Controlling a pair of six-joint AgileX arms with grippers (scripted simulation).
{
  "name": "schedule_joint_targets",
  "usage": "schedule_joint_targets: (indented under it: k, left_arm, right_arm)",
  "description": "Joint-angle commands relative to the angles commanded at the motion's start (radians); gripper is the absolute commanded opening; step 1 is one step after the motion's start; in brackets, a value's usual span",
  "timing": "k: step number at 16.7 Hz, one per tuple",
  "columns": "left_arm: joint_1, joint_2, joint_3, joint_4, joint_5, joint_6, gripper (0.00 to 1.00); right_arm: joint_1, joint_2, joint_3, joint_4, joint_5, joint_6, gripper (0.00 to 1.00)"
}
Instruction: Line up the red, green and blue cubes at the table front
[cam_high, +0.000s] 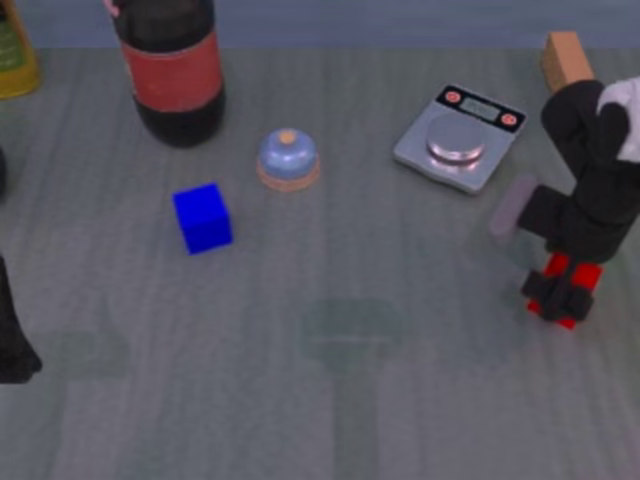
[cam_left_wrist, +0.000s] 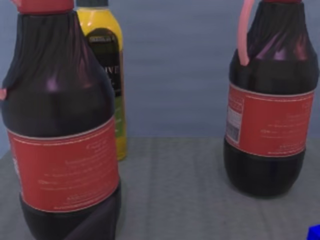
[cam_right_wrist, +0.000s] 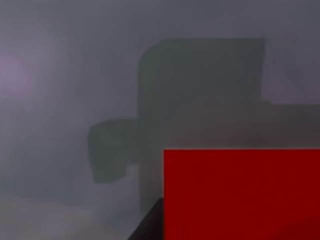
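Observation:
The red cube (cam_high: 588, 276) is at the right side of the table (cam_high: 400, 400), and my right gripper (cam_high: 562, 292) is shut on it. It fills the right wrist view's corner as a red cube (cam_right_wrist: 240, 195) beside one dark finger (cam_right_wrist: 150, 227), above its own shadow on the tabletop. The blue cube (cam_high: 202, 218) rests on the table left of centre, apart from both arms; only its corner (cam_left_wrist: 315, 232) shows in the left wrist view. No green cube is in view. My left arm (cam_high: 12, 340) is parked at the left edge.
A cola bottle (cam_high: 175, 70) and a yellow bottle (cam_high: 12, 50) stand at the back left. A service bell (cam_high: 288, 158) sits mid-back, a kitchen scale (cam_high: 460, 137) to its right, and a tan wooden block (cam_high: 565, 58) at the back right.

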Motion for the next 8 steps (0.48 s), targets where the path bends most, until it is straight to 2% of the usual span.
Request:
schedule_joint_targets:
  k: [1,2,8]
  left_arm:
    - [0.000,0.000,0.000,0.000,0.000,0.000,1.00]
    - [0.000,0.000,0.000,0.000,0.000,0.000,1.00]
    - [0.000,0.000,0.000,0.000,0.000,0.000,1.00]
  right_arm:
    - [0.000,0.000,0.000,0.000,0.000,0.000,0.02]
    - [0.000,0.000,0.000,0.000,0.000,0.000,0.00]
    - [0.000,0.000,0.000,0.000,0.000,0.000,0.00]
